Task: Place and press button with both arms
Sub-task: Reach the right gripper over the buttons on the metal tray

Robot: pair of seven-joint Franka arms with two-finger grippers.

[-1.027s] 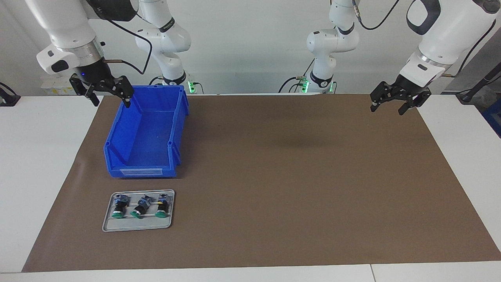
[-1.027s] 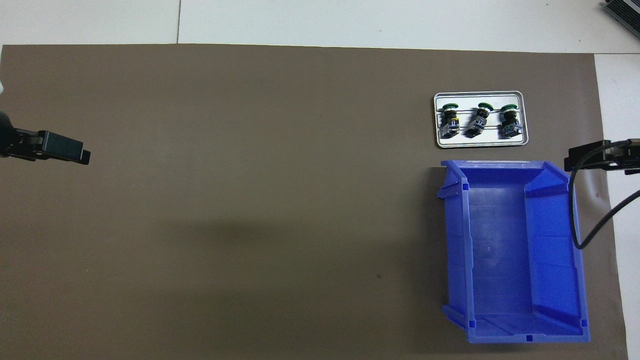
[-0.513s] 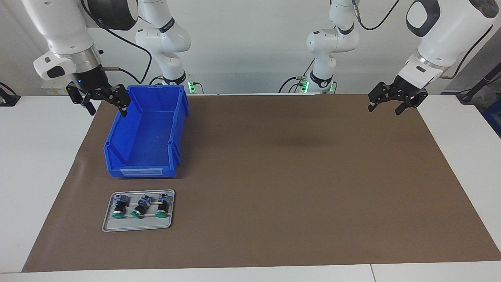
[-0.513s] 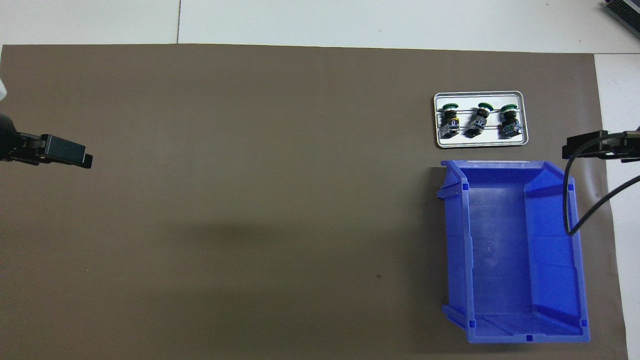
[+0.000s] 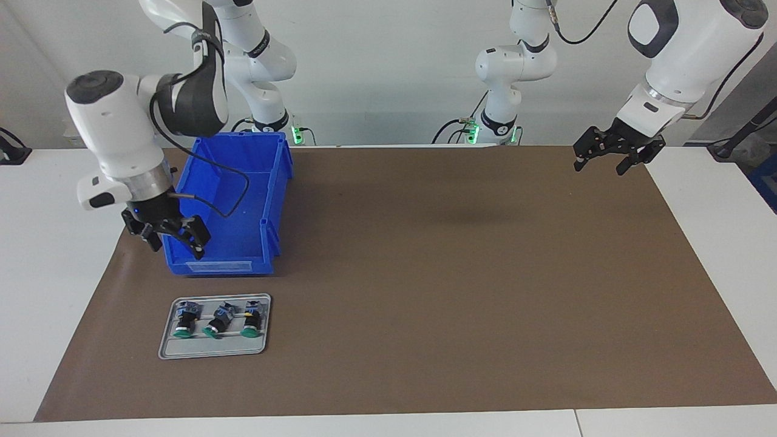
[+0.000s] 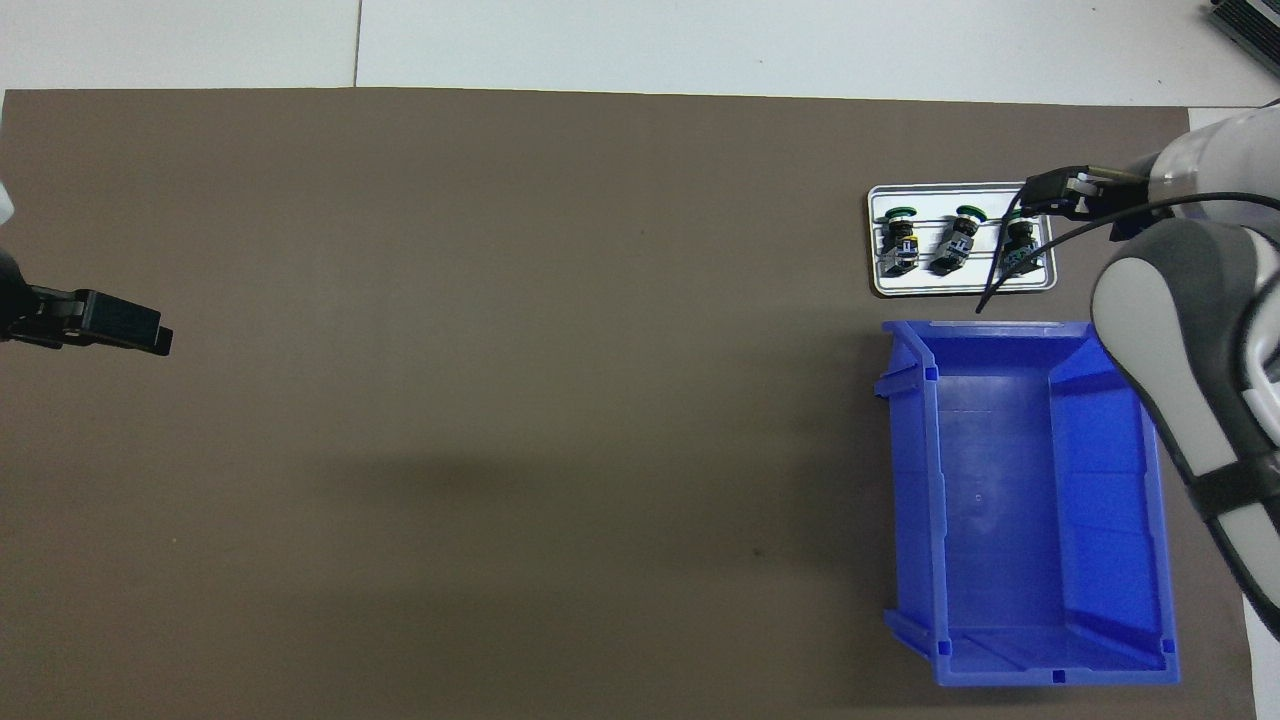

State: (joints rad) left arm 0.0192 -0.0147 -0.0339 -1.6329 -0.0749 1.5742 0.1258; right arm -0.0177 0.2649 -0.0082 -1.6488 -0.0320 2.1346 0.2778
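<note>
Three green-capped buttons (image 5: 218,320) (image 6: 958,238) lie on their sides in a row on a small grey tray (image 5: 212,352) (image 6: 960,288). The tray sits farther from the robots than the blue bin (image 5: 243,182) (image 6: 1000,480). My right gripper (image 5: 176,246) (image 6: 1050,195) hangs open and empty in the air. It is over the tray's corner at the right arm's end, above the button (image 6: 1018,245) there, touching nothing. My left gripper (image 5: 600,169) (image 6: 140,335) waits open and empty over the brown mat at the left arm's end.
The blue bin is empty and stands on the brown mat (image 5: 455,273) toward the right arm's end. The right arm's black cable (image 5: 224,182) loops over the tray. White table (image 5: 716,243) borders the mat.
The right arm has swung across and down toward the tray. The left gripper has barely shifted. Both stayed open.
</note>
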